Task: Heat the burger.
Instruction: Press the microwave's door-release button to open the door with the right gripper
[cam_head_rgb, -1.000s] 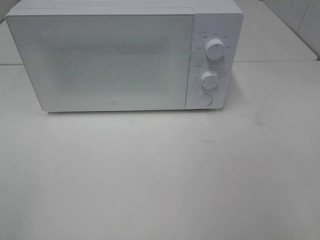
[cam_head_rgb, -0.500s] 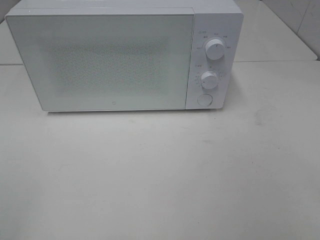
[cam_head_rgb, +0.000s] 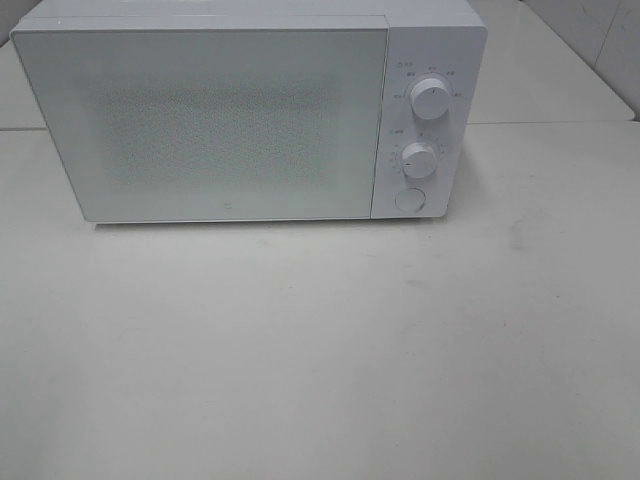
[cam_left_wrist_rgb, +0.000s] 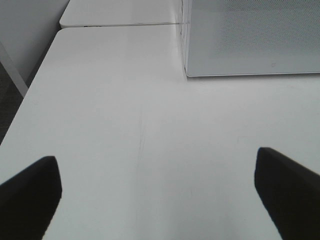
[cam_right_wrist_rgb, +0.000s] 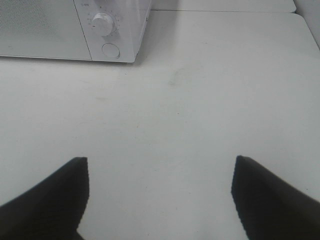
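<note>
Microwave (cam_head_rgb: 230, 120) is parked at the far edge of the table (cam_head_rgb: 320, 360), nudged toward the far-left corner, with its back carried over the join onto a second table (cam_head_rgb: 540, 70) butted up behind. The door (cam_head_rgb: 210, 125) is set on the left of its front and the control panel (cam_head_rgb: 442, 40) on the right. There the upper knob (cam_head_rgb: 430, 100) is stacked over the lower knob (cam_head_rgb: 419, 160), with a button (cam_head_rgb: 410, 199) tucked underneath. The left gripper (cam_left_wrist_rgb: 156, 160) is held over the table's left side and the right gripper (cam_right_wrist_rgb: 160, 161) over its right side, both before the microwave.

We take this for a lab bench.
We see a microwave (cam_head_rgb: 230, 120) on plain white tables (cam_head_rgb: 300, 350) pushed together, a tiled wall (cam_head_rgb: 605, 35) far right.
</note>
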